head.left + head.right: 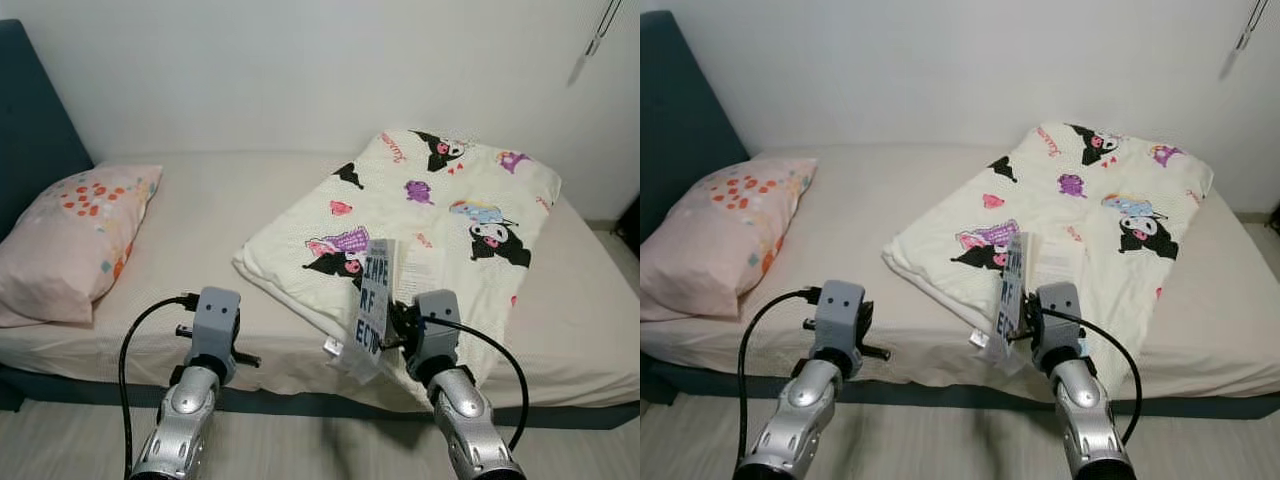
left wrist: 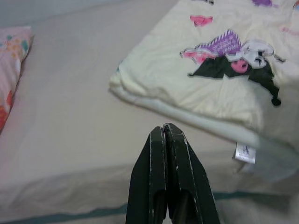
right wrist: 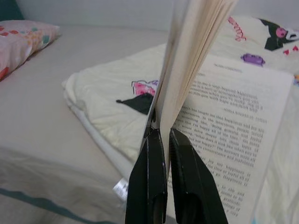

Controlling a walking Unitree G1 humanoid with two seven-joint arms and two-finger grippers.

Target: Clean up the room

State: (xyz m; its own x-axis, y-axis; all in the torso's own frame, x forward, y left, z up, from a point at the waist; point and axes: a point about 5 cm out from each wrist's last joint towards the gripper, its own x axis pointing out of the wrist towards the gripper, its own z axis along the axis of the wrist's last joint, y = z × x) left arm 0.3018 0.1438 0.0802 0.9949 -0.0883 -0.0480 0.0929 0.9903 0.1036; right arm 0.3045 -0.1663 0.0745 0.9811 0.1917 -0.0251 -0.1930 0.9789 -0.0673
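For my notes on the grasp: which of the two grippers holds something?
The right gripper: its black fingers pinch an open paperback book above the cartoon-printed blanket. The left gripper is shut, empty.

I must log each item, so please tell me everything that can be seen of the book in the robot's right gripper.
The book is a paperback with a pale cover bearing large dark letters and cream pages of printed text. The right gripper pinches it by the lower edge, holding it roughly upright with the pages fanning open and one page hanging loose to the side. It hangs above the near edge of the bed, in front of the folded cartoon-print blanket. Whether it touches the blanket cannot be told.
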